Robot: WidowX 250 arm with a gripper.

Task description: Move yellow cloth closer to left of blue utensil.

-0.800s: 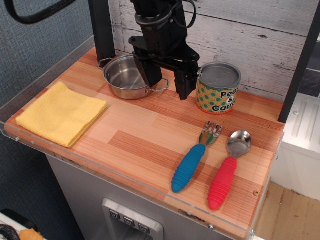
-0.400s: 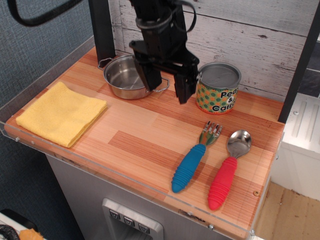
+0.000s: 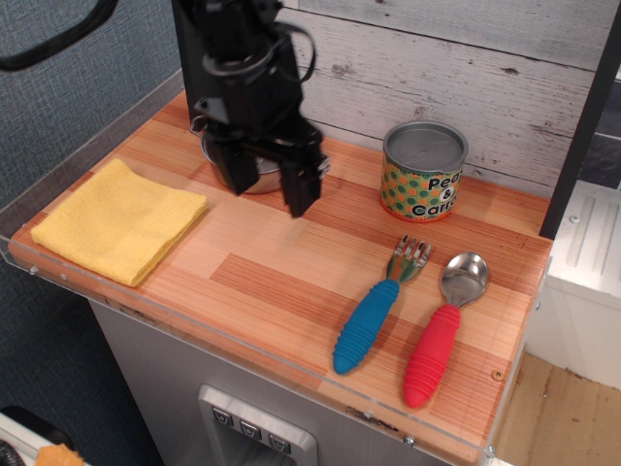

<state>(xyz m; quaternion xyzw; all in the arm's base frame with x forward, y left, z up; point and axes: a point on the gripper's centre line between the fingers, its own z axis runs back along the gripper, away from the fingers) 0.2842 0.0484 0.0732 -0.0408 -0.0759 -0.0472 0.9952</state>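
Note:
The yellow cloth (image 3: 120, 221) lies folded flat at the left end of the wooden table. The blue utensil (image 3: 378, 307), a fork with a ribbed blue handle, lies at the front right, tines pointing back. My gripper (image 3: 268, 186) hangs open and empty above the table's back middle, between cloth and fork, its two black fingers (image 3: 302, 187) pointing down. It is to the right of the cloth and apart from it.
A steel pot (image 3: 257, 167) sits behind the gripper, mostly hidden by it. A peas-and-carrots can (image 3: 422, 171) stands at the back right. A red-handled spoon (image 3: 442, 330) lies right of the fork. A clear rim (image 3: 291, 357) edges the table front.
The gripper has moved left and forward, from beside the can to in front of the pot, nearer the cloth. It stays open. The objects have not moved.

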